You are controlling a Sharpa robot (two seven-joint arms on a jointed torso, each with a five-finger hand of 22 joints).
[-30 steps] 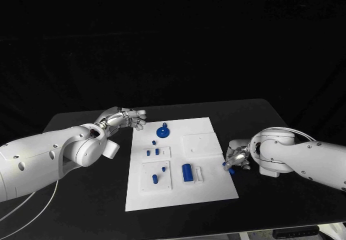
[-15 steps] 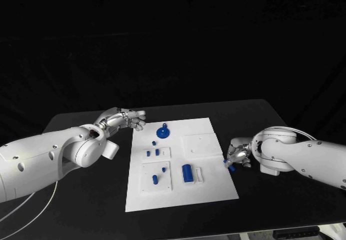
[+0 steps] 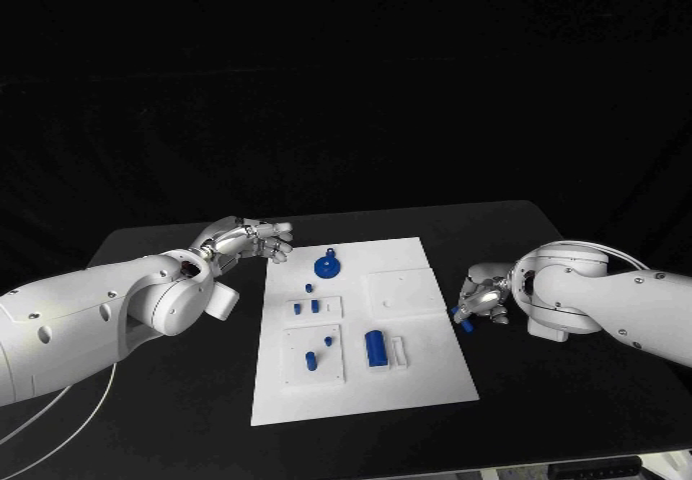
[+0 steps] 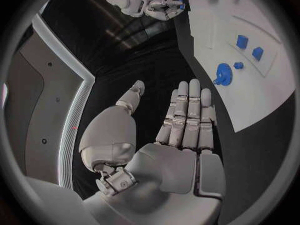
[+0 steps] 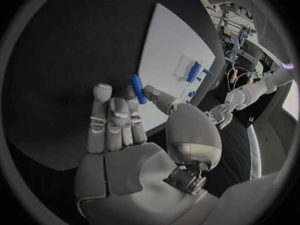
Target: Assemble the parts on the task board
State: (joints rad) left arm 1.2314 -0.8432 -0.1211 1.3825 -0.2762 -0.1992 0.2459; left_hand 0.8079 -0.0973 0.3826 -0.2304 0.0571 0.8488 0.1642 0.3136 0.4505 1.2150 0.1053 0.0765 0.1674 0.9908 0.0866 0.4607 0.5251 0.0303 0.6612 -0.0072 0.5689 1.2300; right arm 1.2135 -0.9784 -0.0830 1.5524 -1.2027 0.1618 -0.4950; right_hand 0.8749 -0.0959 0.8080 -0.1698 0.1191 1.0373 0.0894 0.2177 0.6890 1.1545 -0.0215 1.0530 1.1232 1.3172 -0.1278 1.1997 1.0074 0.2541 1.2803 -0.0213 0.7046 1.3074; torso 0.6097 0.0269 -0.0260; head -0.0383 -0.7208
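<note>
Board: white plate (image 3: pixel 418 375) lies mid-table on the black table (image 3: pixel 173 420), long side running away from the robot.
Left hand: hand (image 3: pixel 245 238) hovers over bare table just beside the board's far left corner; in the left wrist view the hand (image 4: pixel 178 130) has fingers (image 4: pixel 190 105) straight, side by side, thumb apart, nothing in them.
Right hand: hand (image 3: pixel 483 298) sits at the board's right edge, about halfway along it; in the right wrist view the hand (image 5: pixel 134 135) pinches a peg between thumb and a fingertip, other fingers (image 5: pixel 100 120) loosely curled.
Peg: small blue rod (image 5: pixel 138 88), tilted, held above black table close to the board's edge; in the head view a blue tip (image 3: pixel 464 324) shows under the hand.
Gear: blue round piece (image 3: pixel 327 265) with a small stub at its far side, lying on the board's far left part; also seen in the left wrist view (image 4: pixel 223 73).
Small parts: two blue pieces (image 3: pixel 307 303) on a raised square left of centre; two more (image 3: pixel 316 349) on the square nearer the robot.
Cylinder: larger blue piece (image 3: pixel 375 346) lies lengthwise near the board's middle, beside a white bracket (image 3: pixel 398 350).
Right square: blank raised white panel (image 3: pixel 398 288) on the board's right half, near the right hand.
</note>
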